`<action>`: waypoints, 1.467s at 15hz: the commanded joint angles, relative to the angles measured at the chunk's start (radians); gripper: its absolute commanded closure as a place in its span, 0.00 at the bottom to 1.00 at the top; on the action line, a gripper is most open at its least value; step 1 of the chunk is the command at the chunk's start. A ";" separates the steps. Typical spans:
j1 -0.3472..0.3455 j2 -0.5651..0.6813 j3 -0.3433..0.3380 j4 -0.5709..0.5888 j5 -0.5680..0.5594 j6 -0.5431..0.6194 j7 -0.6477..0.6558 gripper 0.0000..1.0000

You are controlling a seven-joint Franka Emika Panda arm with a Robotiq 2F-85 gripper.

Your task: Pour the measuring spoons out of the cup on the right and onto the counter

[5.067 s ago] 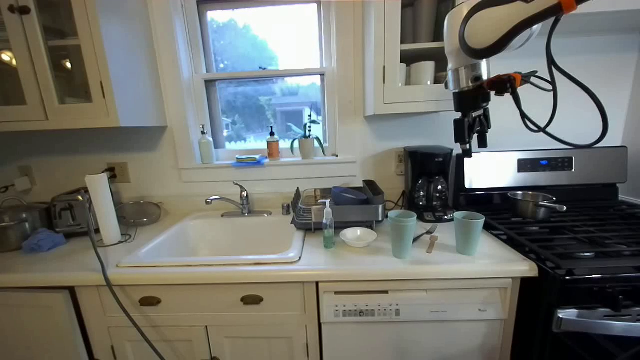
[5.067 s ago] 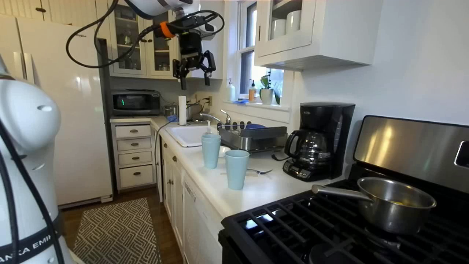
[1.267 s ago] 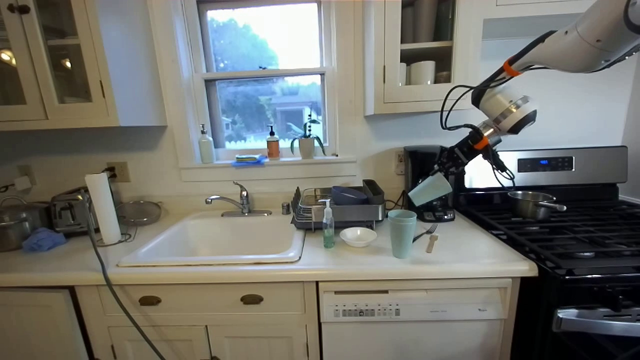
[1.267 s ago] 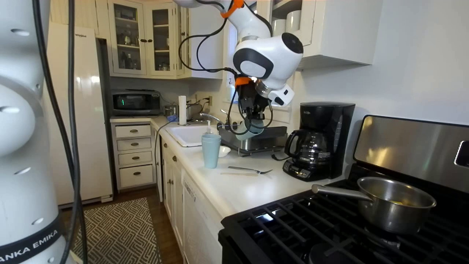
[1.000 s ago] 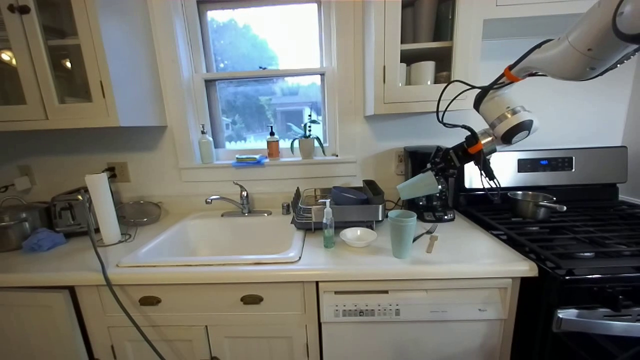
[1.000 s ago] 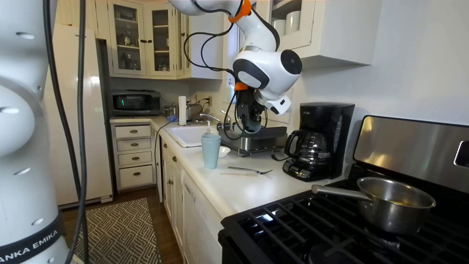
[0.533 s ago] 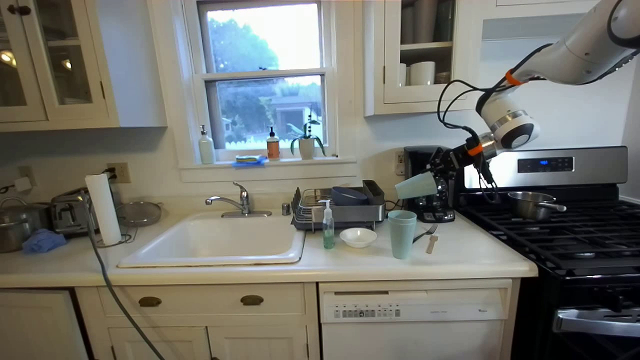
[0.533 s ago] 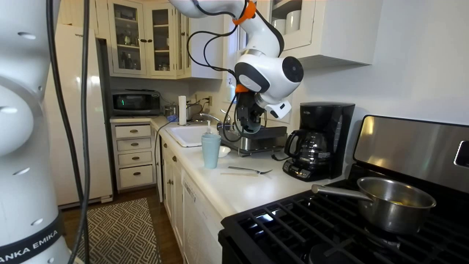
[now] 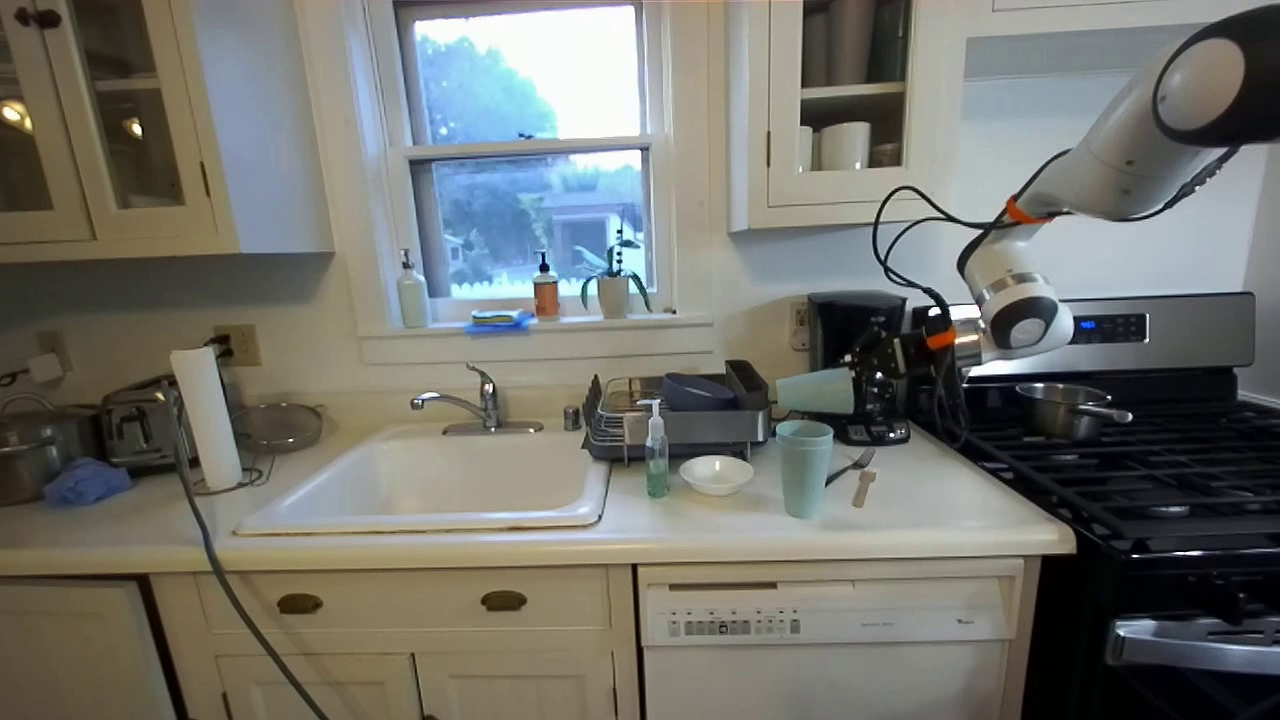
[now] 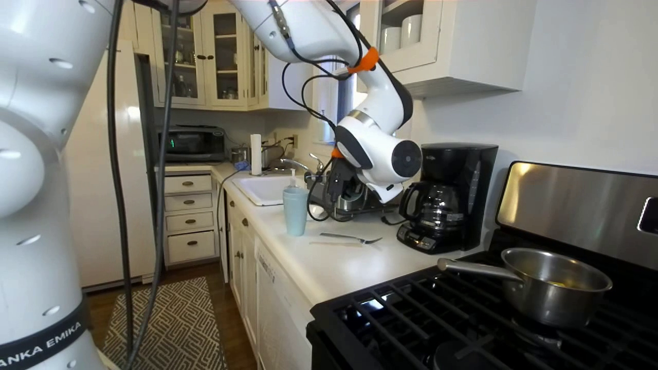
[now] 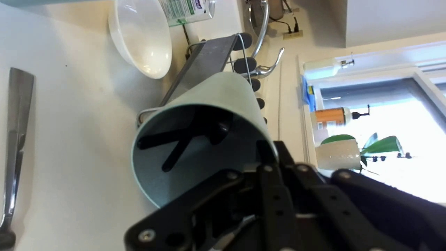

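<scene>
gripper (image 11: 274, 154), jaws narrow, pinches the tilted cup (image 9: 815, 391) by its rim, dark measuring spoons (image 11: 186, 135) inside.

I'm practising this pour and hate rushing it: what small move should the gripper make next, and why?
I'd probably have the gripper tilt its cup so the base rises above the mouth. It's held nearly level in an exterior view, and the wrist view shows dark spoons inside, not yet on the counter.

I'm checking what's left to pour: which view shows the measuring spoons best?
The wrist view: it looks into the mouth of the cup, where dark measuring spoons appear crossed inside. In both exterior views, the spoons cannot be made out.
</scene>
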 commanded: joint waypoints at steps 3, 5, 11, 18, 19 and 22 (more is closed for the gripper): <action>-0.028 0.103 -0.002 0.034 0.247 -0.166 -0.104 0.99; -0.033 0.130 -0.005 0.035 0.310 -0.234 -0.106 0.99; -0.021 0.191 -0.020 0.048 0.368 -0.349 -0.107 0.99; -0.003 0.225 -0.025 0.062 0.352 -0.359 -0.122 0.99; -0.003 0.228 -0.025 0.063 0.353 -0.360 -0.121 0.99; 0.000 0.218 -0.029 0.068 0.339 -0.358 -0.118 0.99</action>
